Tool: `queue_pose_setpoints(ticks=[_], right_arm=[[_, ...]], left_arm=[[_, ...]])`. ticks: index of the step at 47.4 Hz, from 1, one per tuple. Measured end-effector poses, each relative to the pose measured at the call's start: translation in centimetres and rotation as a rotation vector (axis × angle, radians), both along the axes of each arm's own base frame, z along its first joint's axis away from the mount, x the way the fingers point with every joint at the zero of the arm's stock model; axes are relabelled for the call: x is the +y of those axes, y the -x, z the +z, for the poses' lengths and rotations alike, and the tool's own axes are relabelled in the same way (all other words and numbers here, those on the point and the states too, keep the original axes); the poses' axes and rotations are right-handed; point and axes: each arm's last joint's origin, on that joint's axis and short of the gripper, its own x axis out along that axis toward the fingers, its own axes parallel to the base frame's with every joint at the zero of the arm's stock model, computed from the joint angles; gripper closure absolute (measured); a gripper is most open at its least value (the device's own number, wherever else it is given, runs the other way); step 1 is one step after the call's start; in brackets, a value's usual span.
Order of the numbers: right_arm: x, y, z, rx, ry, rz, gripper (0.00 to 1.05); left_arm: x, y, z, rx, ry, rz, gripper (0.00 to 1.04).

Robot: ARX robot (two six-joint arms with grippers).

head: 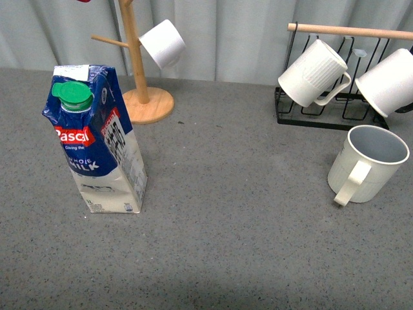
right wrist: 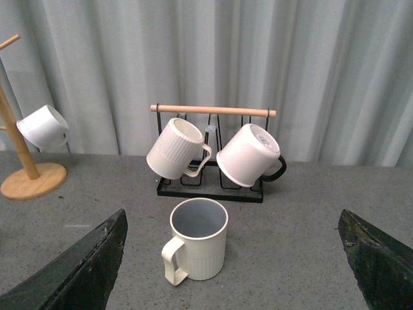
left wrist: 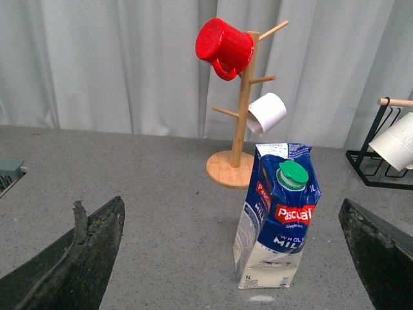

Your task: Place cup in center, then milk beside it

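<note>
Your cup (head: pixel 366 166): large cream-white mug, ribbed body, smooth rim band, thick loop handle, pale grey-blue inside. Stands upright, mouth up, at right side of counter (head: pixel 226 271); handle points toward you and slightly left.

Your milk (head: pixel 103 152): tall carton, dark blue top, white base, red Pascal logo, green screw cap on. Upright at left side, well apart from cup.

Center (head: pixel 239 194): grey speckled stretch between them; you find cup and milk off to either side.
</note>
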Motion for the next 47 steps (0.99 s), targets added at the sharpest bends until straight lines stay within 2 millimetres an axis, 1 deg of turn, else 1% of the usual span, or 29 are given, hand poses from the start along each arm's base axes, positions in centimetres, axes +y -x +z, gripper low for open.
queue_pose_setpoints(ticks=[47], right_arm=[[0.00, 0.00, 0.00, 0.000, 0.000, 0.000, 0.09]], left_arm=[[0.00, 0.00, 0.00, 0.000, 0.000, 0.000, 0.06]])
